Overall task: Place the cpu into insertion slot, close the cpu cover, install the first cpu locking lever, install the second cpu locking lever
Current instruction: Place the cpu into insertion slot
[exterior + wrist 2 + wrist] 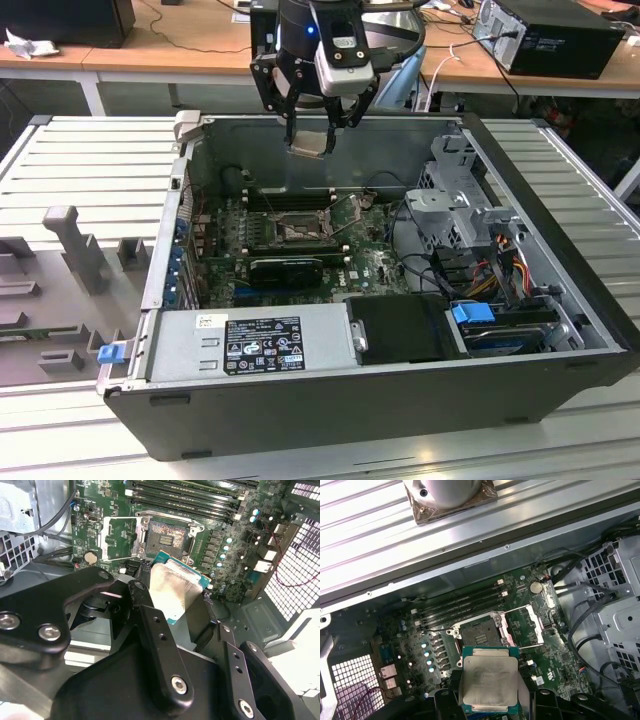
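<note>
Overhead, the gripper [316, 138] clasped the cpu [489, 682] flat between its fingers (silvery face showing), hanging over the case [350, 400] near its back wall. Below lay the slot [479, 636], bare near the board's [370, 265] back edge, with the cover [529, 625] standing open just beside it.

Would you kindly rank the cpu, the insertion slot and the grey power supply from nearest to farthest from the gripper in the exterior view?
1. cpu: held in the gripper.
2. insertion slot: on the motherboard below.
3. power supply: at the case's camera-side wall.
</note>
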You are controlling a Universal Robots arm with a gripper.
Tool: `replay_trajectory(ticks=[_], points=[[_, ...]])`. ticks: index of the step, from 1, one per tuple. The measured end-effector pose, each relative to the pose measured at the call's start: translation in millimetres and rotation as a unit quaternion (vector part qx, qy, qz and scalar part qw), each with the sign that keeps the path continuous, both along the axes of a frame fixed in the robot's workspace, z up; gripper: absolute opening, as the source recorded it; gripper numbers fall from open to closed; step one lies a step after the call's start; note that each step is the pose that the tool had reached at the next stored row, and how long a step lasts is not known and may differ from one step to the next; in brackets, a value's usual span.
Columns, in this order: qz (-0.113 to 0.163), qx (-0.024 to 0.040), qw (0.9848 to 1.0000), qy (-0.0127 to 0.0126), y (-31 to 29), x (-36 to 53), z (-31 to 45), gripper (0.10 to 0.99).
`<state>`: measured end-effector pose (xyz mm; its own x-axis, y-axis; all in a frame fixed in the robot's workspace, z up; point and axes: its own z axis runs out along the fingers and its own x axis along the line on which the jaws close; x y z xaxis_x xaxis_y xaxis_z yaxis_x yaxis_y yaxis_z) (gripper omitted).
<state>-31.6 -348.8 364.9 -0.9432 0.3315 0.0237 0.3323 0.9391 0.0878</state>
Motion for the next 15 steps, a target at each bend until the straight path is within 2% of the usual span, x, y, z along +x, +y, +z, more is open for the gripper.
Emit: replay_trajectory(ticks=[15], points=[[-0.016, 0.0, 0.9999, 0.0, 0.0, 0.0, 0.0, 0.529]])
